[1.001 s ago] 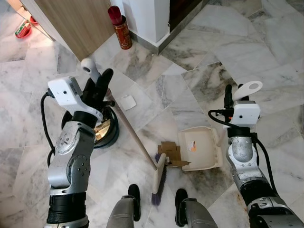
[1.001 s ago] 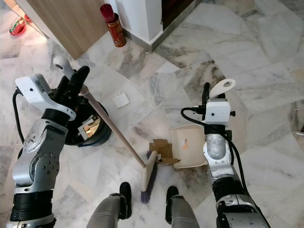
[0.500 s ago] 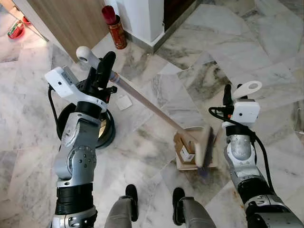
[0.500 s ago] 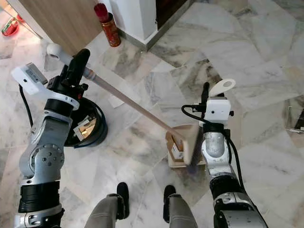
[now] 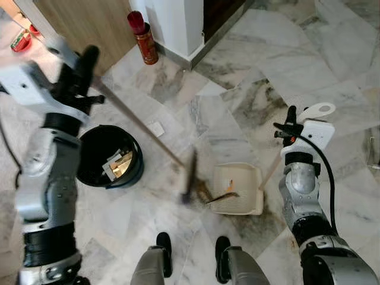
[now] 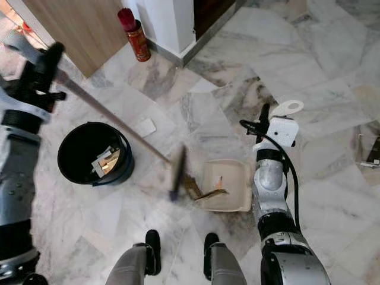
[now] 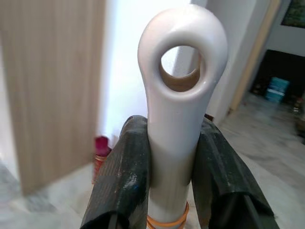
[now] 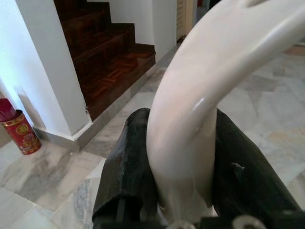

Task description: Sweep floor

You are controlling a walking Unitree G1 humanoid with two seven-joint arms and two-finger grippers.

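Head views: left gripper raised at upper left, closed around the top of the broom handle. The long stick slants down to the blurred broom head, just left of the dustpan on the marble floor. Brown cardboard scraps lie at the pan's mouth, partly inside. Right gripper holds the dustpan's upright handle near its top loop, fingers closed on it. Black bin with scraps inside sits left of the broom head, well apart from the pan. Small white paper on the floor beyond the stick. Red can by the white wall corner. Robot's feet at the bottom edge.

Left wrist view: two black fingers clamp the white broom handle tip just below its hanging hole; orange band underneath.

Right wrist view: fingers pinch the curved cream dustpan handle; stairs and red can behind.

Handling guess: the broom is light and stiff with soft bristles, but held at the very end it gives long leverage and a smooth plastic grip that may twist. The dustpan is light hard plastic and could skid on polished marble, so hold it pressed down by the handle.
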